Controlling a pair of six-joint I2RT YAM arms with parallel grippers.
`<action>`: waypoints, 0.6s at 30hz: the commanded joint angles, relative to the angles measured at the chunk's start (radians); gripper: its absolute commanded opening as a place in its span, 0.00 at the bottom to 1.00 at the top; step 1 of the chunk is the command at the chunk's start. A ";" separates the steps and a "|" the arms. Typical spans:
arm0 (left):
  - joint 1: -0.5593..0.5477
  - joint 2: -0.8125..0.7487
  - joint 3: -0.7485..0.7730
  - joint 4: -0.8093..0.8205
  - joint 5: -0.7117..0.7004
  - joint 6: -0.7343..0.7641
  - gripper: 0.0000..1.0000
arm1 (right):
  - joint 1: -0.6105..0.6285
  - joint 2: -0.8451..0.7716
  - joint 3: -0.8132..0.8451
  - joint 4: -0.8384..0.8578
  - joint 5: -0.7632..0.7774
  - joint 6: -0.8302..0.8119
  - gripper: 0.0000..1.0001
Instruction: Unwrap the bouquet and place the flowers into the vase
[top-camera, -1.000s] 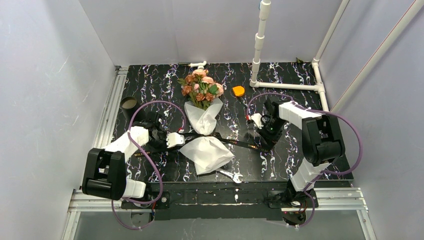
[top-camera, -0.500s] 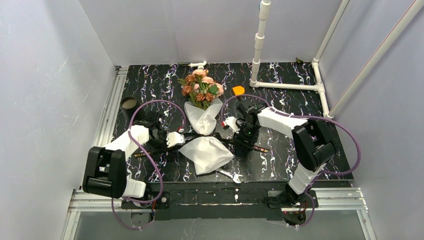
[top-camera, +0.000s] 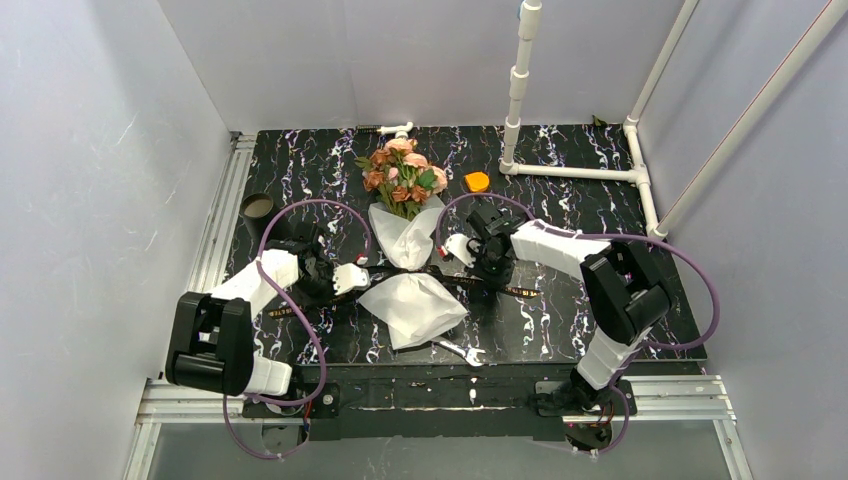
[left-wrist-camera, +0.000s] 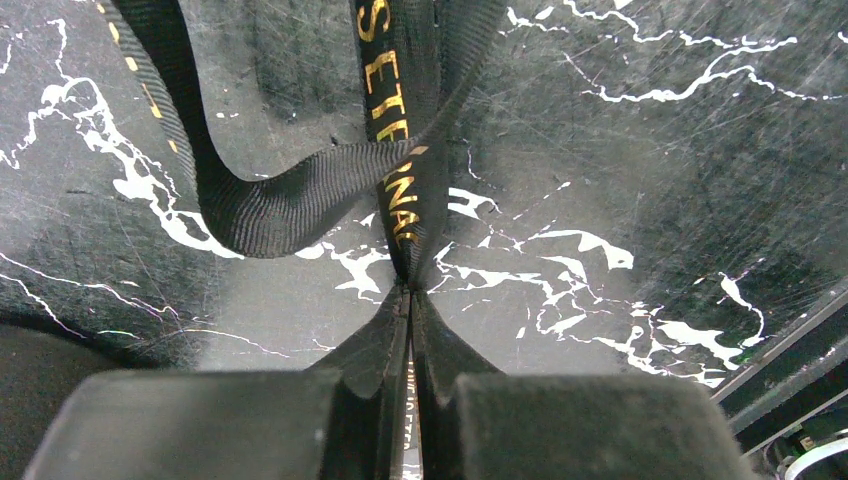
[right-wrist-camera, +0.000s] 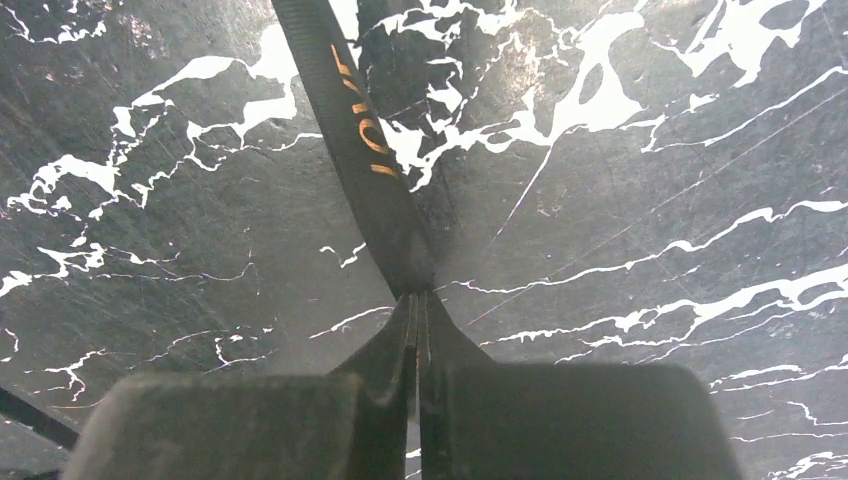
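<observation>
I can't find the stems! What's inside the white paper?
Roses and leaves poke out of the white paper wrap at its far end, with thin green stems going in. Deeper inside is covered by the paper and can't be seen.

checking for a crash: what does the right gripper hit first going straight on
Likely the table just past its tips; the right gripper is shut on the ribbon, depth unclear.
</observation>
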 joint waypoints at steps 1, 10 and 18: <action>-0.005 0.005 -0.003 -0.062 0.027 -0.006 0.00 | -0.020 0.076 -0.120 -0.071 0.070 -0.026 0.01; 0.008 -0.048 -0.093 -0.046 -0.015 0.050 0.00 | -0.164 0.010 -0.121 -0.178 0.070 -0.100 0.01; 0.042 -0.042 -0.116 -0.003 -0.040 0.064 0.00 | -0.273 -0.059 -0.190 -0.217 0.110 -0.177 0.01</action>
